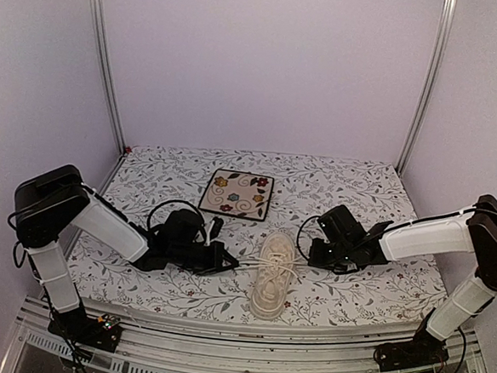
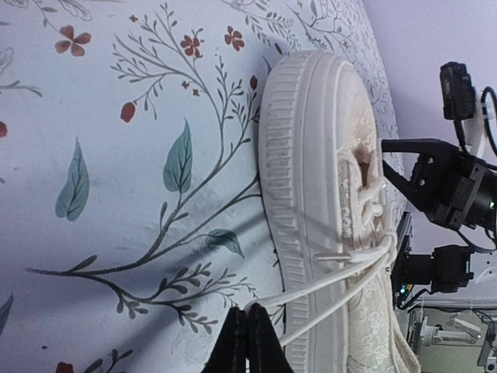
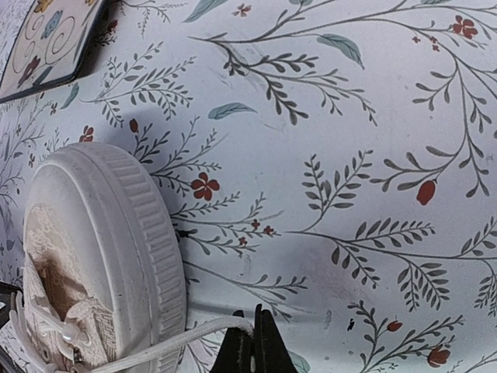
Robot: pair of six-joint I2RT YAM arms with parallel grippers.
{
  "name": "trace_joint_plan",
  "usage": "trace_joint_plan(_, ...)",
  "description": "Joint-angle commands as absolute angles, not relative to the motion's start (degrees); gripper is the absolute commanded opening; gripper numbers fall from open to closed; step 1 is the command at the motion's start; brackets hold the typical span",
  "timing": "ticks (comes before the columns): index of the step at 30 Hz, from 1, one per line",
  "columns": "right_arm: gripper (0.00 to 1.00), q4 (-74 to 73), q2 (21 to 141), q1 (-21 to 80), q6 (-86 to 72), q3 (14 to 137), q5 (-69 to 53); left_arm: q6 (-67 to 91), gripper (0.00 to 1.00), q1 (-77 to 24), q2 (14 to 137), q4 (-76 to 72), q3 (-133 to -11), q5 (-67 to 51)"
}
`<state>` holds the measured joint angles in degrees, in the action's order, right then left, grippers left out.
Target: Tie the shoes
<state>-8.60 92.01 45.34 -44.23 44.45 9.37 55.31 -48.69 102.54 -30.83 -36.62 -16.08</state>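
Observation:
The cream shoe (image 1: 275,274) lies on the floral cloth between the two arms, toe toward the near edge. In the left wrist view the shoe (image 2: 311,179) shows its ribbed sole, and my left gripper (image 2: 248,311) is shut on a fold of cream lace (image 2: 326,284) pulled out over the sole. My right gripper (image 3: 256,322) is shut on the other lace (image 3: 178,342), drawn taut from the shoe (image 3: 109,233). From above, the left gripper (image 1: 233,262) and right gripper (image 1: 305,259) sit low on either side of the shoe.
A square floral plate (image 1: 237,193) with a dark rim lies behind the shoe; its corner (image 3: 46,39) shows in the right wrist view. The cloth-covered table (image 1: 384,196) is enclosed by pale walls and metal posts. A rail runs along the near edge.

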Motion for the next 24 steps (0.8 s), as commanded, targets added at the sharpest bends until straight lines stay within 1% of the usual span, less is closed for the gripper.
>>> trace_joint_plan(1,0.02,-8.23,90.23,44.08,-44.91,42.26,10.86,55.70,0.00,-47.82,100.92,-28.48,-35.01,-13.81)
trace_joint_plan(19,0.02,-6.58,90.31,43.07,-45.12,40.70,10.00,56.24,0.00,-47.39,100.02,-26.75,-34.31,-12.01)
trace_joint_plan(21,0.02,-4.69,89.75,43.12,-43.54,40.46,8.27,55.41,0.00,-47.41,99.99,-28.19,-34.45,-13.44)
trace_joint_plan(24,0.03,0.20,88.55,43.11,-37.99,40.05,1.70,53.64,0.00,-47.41,99.51,-32.06,-34.94,-16.85)
